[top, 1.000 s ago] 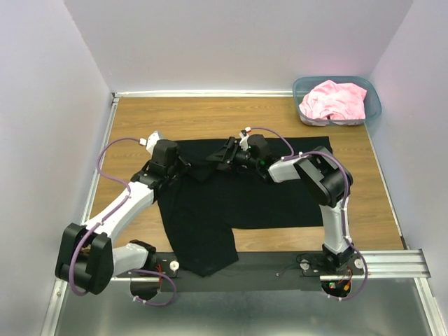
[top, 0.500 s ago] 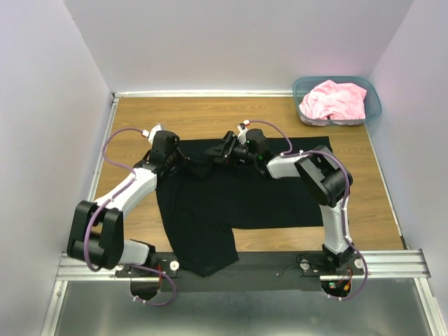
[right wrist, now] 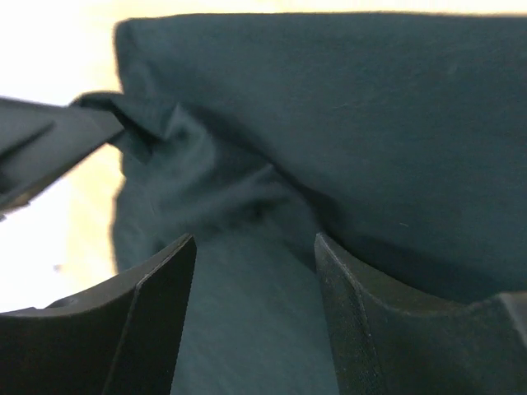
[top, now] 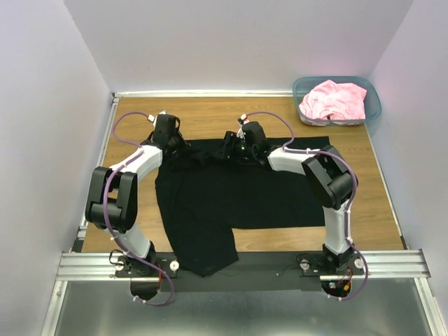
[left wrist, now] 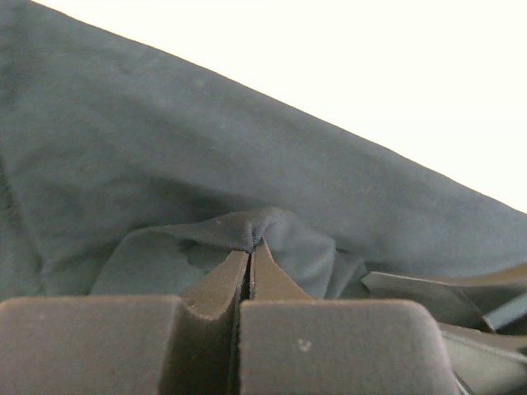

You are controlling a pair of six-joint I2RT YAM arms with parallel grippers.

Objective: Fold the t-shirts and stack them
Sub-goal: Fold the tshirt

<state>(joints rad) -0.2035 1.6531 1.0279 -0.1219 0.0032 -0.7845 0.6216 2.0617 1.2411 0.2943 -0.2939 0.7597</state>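
Left pincer (left wrist: 249, 251): jaws closed on a small raised pinch of black cloth, at the far left corner of the black t-shirt (top: 238, 196).
Right pincer (right wrist: 255, 247): fingers apart, nothing clamped; dark cloth lies below and ahead of them, near the middle of the shirt's far edge.
Black t-shirt: spread on the table (top: 210, 115), partly bunched along the far edge between the two pincers; one part trails down to the near edge at the left.
Pink t-shirt (top: 334, 100): crumpled in the teal bin (top: 304, 87) at the far right corner, well apart from both arms.
Deciding relation: most of the black shirt lies on the near side of both pincers, its long axis running left to right. The left arm is nearer the corner and the right arm nearer the middle and the bin.
Judgement: any fold would be drawn toward the arm bases, once the right pincer takes hold.
Markings: no brand, label or writing readable on either shirt or the bin.
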